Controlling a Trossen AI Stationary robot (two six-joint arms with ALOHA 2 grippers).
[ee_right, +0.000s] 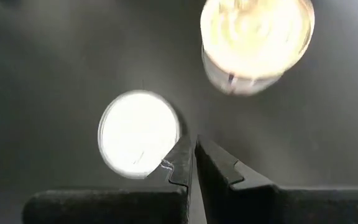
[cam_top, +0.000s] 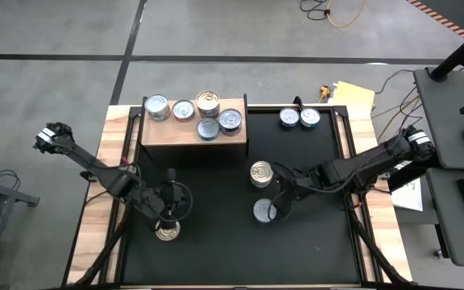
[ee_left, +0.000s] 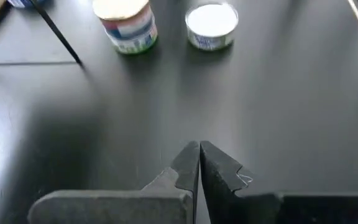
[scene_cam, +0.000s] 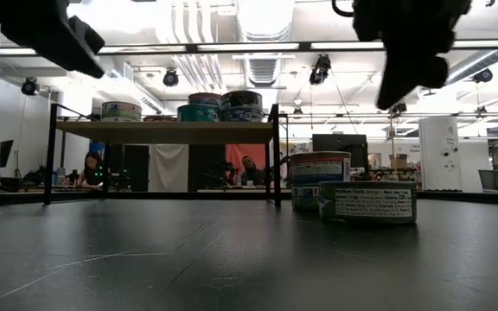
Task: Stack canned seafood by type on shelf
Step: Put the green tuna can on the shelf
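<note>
In the lower middle of the high view, the left gripper hangs with its fingers pressed together on nothing, just above a gold-topped tin that sits near the bottom edge of the black table. To the right of it, the right gripper is likewise closed and empty, its tips at the edge of a silver-topped tin; in the right wrist view that tin lies just beside the shut fingers. A taller stack of two tins with a gold top stands just above it in the frame, close to the centre.

Farther up, the shelf, a light-brown flat-topped wooden stand, holds short round metal tins in five spots, some stacked: two silver-topped ones at its left, a gold-topped stack in the middle, and two blue-labelled ones to the right of centre. At the upper right of the table, two more blue-topped tins sit side by side, touching or nearly so, well apart from both grippers.
</note>
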